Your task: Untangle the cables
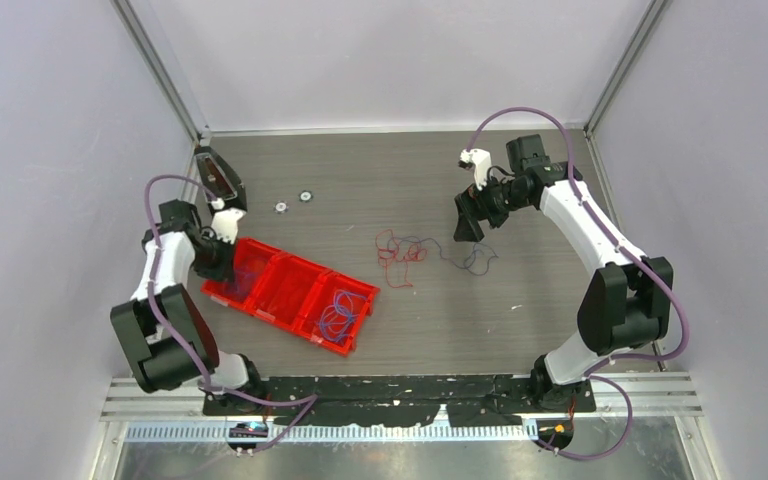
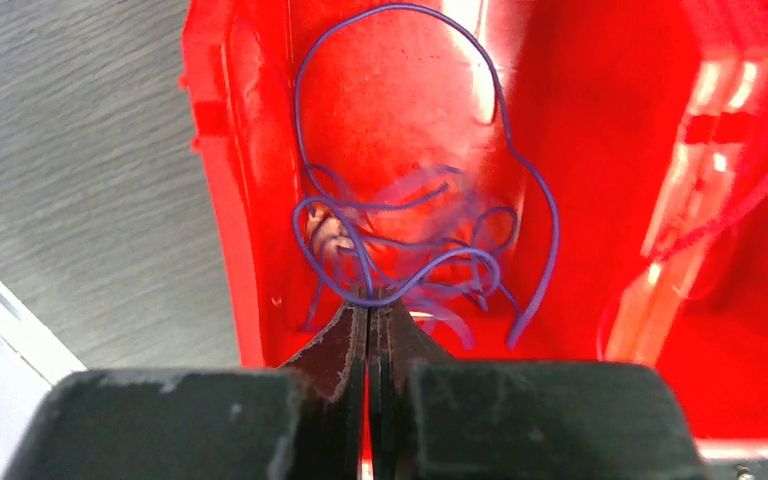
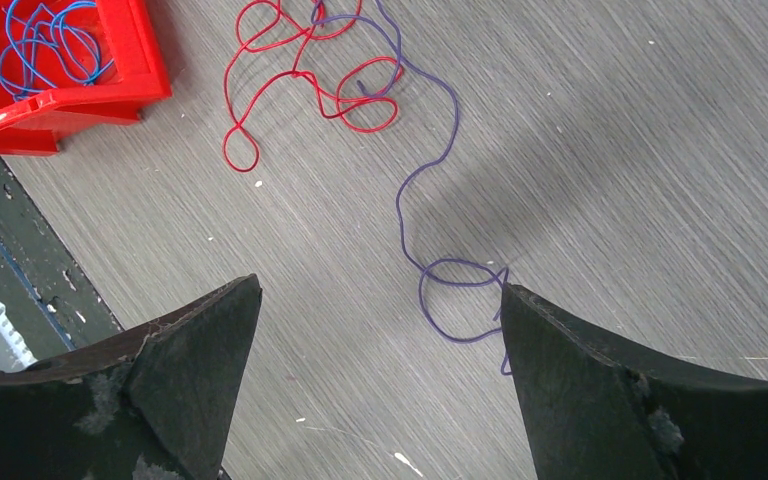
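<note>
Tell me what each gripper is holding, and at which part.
The left gripper is shut on a purple cable inside the red tray, pinching a bend among its curls. The right gripper is open and holds nothing.

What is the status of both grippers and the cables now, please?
Left gripper shut on purple strand inside red tray. Right gripper open, above table. Red cable and long purple cable crossing on table, not separated. No obstruction seen.

table (image 1: 520, 300) grey, streaky brushed grain. tray (image 1: 270, 318) bright red (glows orange-pink where light hits). red cable (image 3: 305, 78) and purple cable (image 3: 400, 200) on grey. blue cable (image 3: 45, 40) against red, bluish-purple cable (image 2: 400, 270) against red too. left gripper (image 2: 370, 320), right gripper (image 3: 380, 285) matte black, pale scuffs.
</note>
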